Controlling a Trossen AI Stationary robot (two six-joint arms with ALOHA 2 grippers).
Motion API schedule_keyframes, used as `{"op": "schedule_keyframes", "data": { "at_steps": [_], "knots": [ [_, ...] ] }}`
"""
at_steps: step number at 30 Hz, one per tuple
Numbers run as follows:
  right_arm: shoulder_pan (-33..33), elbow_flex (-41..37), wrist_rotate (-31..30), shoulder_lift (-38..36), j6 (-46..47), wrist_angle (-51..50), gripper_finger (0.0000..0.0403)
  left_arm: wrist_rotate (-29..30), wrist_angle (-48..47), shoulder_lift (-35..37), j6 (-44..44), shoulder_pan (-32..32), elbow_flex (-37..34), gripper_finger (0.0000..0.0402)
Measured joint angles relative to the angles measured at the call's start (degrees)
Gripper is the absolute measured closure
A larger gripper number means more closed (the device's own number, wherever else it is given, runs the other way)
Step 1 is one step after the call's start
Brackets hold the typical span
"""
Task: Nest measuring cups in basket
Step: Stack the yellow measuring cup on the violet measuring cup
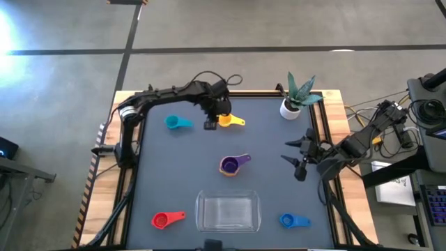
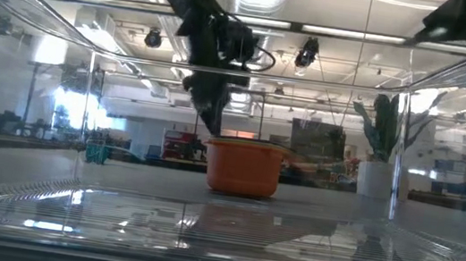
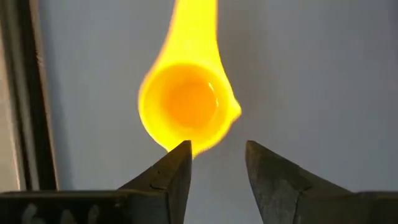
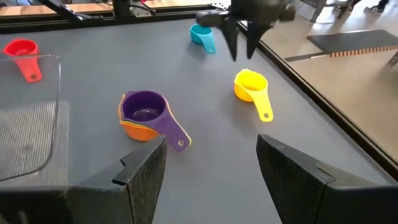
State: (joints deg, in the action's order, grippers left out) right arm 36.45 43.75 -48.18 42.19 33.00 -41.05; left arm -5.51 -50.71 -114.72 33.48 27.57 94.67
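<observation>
Hovering above the yellow measuring cup [image 1: 228,120] at the far middle of the grey table [image 1: 167,167], the left gripper [image 1: 210,124] hangs with its two fingers parted and nothing between them; in the left wrist view the yellow cup [image 3: 188,106] sits upright on the mat just beyond the fingertips [image 3: 180,163], its handle pointing away from the camera; the teal cup [image 1: 175,123] lies to the left of the yellow one, a little apart from it; at the table's centre the purple cup [image 1: 231,164] rests nested inside an orange cup [image 4: 138,130], the orange rim showing beneath it in the right wrist view; the clear basket [image 1: 228,213] stands at the near middle edge, with the red cup [image 1: 164,219] on the mat to its left and the blue cup [image 1: 291,220] to its right, both outside it; whether anything lies inside the basket cannot be told for sure from above; the right gripper [image 1: 298,153] waits over the right side of the table, its fingers spread wide and grasping nothing; a white plant pot [image 1: 290,108] with a green plant stands in the far right corner.
</observation>
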Motion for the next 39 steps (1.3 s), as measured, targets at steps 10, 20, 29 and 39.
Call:
{"op": "schedule_keyframes", "data": {
  "at_steps": [10,20,29,39],
  "knots": [
    [0.00,0.00,-1.53,-3.13,-3.48,0.06,0.0165,6.49,6.66,-0.14,5.25,-1.09,-6.03,0.0191],
    [0.00,-0.02,-1.67,-3.49,-3.48,1.11,0.0165,7.05,9.64,-0.85,10.27,-1.75,-6.67,0.0177],
    [0.02,-0.04,-3.92,-3.49,-3.55,1.12,0.0165,8.23,9.16,-5.07,10.14,-2.56,-6.60,0.0197],
    [0.02,-0.04,-3.99,-3.47,-3.45,1.11,0.0165,9.56,4.25,-6.01,-1.85,-2.55,-0.92,0.0383]
  ]
}}
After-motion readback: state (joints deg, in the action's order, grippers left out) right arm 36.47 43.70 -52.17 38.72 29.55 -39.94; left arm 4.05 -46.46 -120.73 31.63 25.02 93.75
